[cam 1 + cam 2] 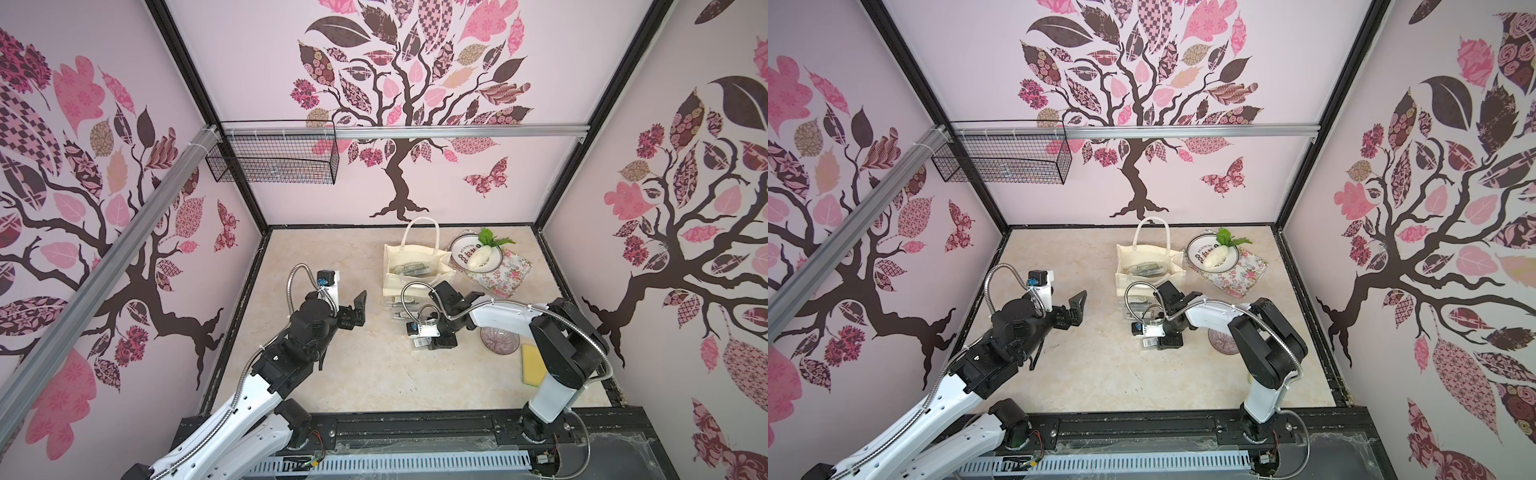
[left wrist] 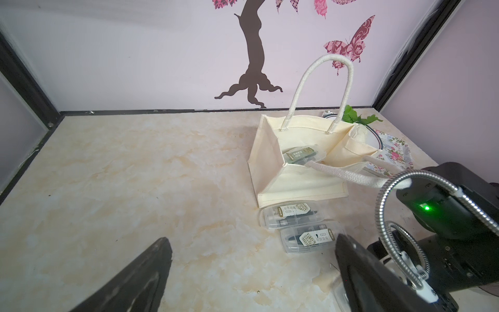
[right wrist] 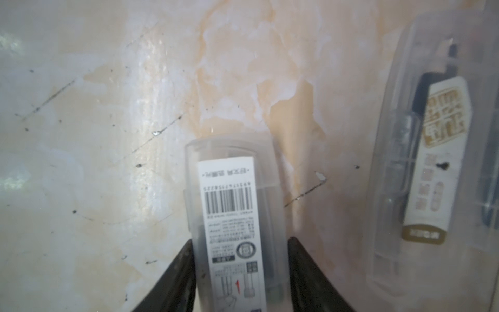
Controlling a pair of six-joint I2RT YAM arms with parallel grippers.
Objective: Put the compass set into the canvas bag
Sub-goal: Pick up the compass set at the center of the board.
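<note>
The cream canvas bag (image 1: 409,280) (image 2: 297,186) stands open at the back of the table, with one clear compass set case (image 1: 413,269) (image 2: 299,155) lying inside. Two more cases (image 2: 291,217) (image 2: 310,237) lie on the table just in front of the bag. My right gripper (image 1: 432,343) (image 3: 240,241) points down in front of them. It is shut on another compass set case (image 3: 232,205), barcode label up. My left gripper (image 1: 345,330) (image 2: 252,243) hangs wide open over bare table to the left, holding nothing.
A plate (image 1: 461,249) with a white radish toy rests on a floral cloth (image 1: 505,270) right of the bag. A purple glass dish (image 1: 498,338) and a yellow sponge (image 1: 532,370) lie under the right arm. A wire basket (image 1: 274,160) hangs on the back wall.
</note>
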